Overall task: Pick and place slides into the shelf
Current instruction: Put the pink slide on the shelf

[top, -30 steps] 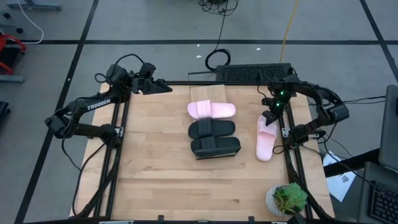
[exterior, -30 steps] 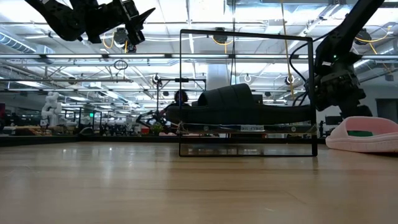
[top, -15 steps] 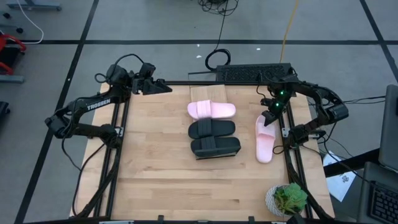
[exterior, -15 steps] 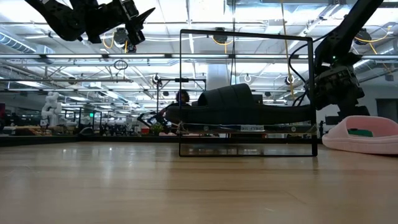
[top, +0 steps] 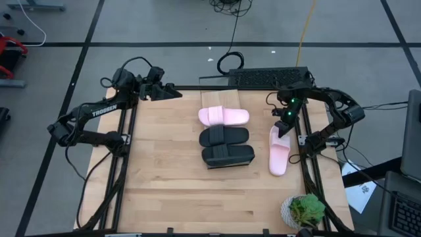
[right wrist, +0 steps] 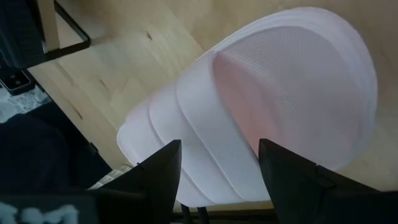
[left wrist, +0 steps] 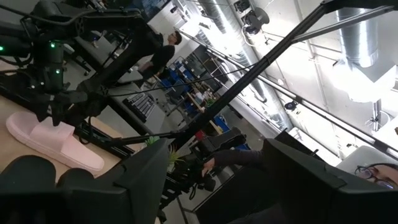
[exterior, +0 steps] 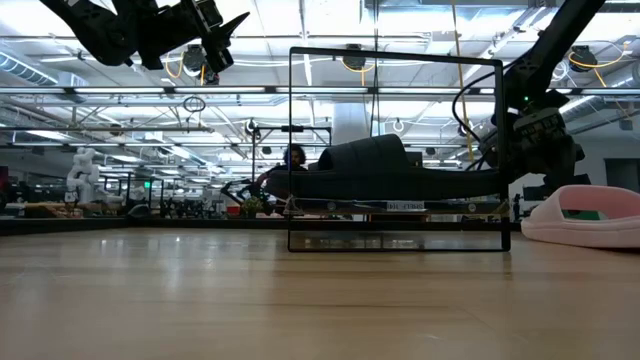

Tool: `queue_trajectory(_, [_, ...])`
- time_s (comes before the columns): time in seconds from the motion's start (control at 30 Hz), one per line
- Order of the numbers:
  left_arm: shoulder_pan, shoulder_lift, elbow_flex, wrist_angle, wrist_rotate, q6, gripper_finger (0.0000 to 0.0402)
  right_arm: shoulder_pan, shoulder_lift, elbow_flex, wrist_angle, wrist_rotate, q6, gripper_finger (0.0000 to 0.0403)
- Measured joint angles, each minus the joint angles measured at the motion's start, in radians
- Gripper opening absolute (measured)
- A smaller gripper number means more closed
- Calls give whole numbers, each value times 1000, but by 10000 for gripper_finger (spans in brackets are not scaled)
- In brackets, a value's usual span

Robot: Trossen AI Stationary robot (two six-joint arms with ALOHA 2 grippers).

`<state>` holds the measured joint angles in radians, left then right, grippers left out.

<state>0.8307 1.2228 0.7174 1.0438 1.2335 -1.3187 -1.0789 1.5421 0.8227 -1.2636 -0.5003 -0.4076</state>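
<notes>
The shelf [top: 214, 97] stands mid-table, its dark frame [exterior: 395, 50] rising in the low view. On its board lie a pink slide [top: 223, 116] and two black slides [top: 224, 136] [top: 227, 155], side by side. The second pink slide [top: 279, 150] lies on the tabletop to the shelf's right, also seen in the low view [exterior: 585, 215]. My right gripper [top: 284, 125] is over this slide's far end. My left gripper [top: 174, 92] waits open, raised above the far left corner [exterior: 225, 30]. My right gripper [right wrist: 219, 162] comes down from above onto the pink slide's ribbed strap [right wrist: 186, 118] at its far end, one finger [right wrist: 158, 171] on each side of a section of it. The fingertips show in the right wrist view. In the low view the slide's sole seems to be on the table.
A potted plant [top: 302, 210] stands at the table's near right corner. A keyboard [top: 270, 78] lies just beyond the far edge. Dark frame rails [top: 125, 178] run along the table's sides. Bare wood lies left of the shelf [top: 164, 151]. A person [left wrist: 373, 177] shows in the left wrist view.
My right gripper has moved a little toward the table's left, and the pink slide under it has slid along with it. The slide has turned slightly, so it now lies straighter from far to near, closer to the shelf. The left arm has kept still.
</notes>
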Motion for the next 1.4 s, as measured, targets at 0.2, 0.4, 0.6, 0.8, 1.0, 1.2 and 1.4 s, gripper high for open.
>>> queue_trajectory(0.2, [0, 0, 0, 0, 0, 9, 260, 17, 0, 0, 4, 20, 7, 203])
queue_trajectory(0.4, [0, 0, 0, 0, 0, 14, 260, 17, 0, 0, 14, 81, 37, 203])
queue_trajectory(0.6, [0, 0, 0, 0, -1, 12, 260, 17, 0, 0, 14, 81, 35, 203])
queue_trajectory(0.8, [0, 0, 0, 0, -2, 10, 260, 17, 0, 0, 14, 80, 35, 203])
queue_trajectory(1.0, [0, 0, 0, 0, -2, 10, 260, 17, 0, 0, 14, 81, 35, 203])
queue_trajectory(1.2, [0, 0, 0, 0, -2, 10, 260, 17, 0, 0, 14, 80, 34, 203])
queue_trajectory(1.4, [0, 0, 0, 0, -2, 10, 260, 17, 0, 0, 14, 78, 31, 203])
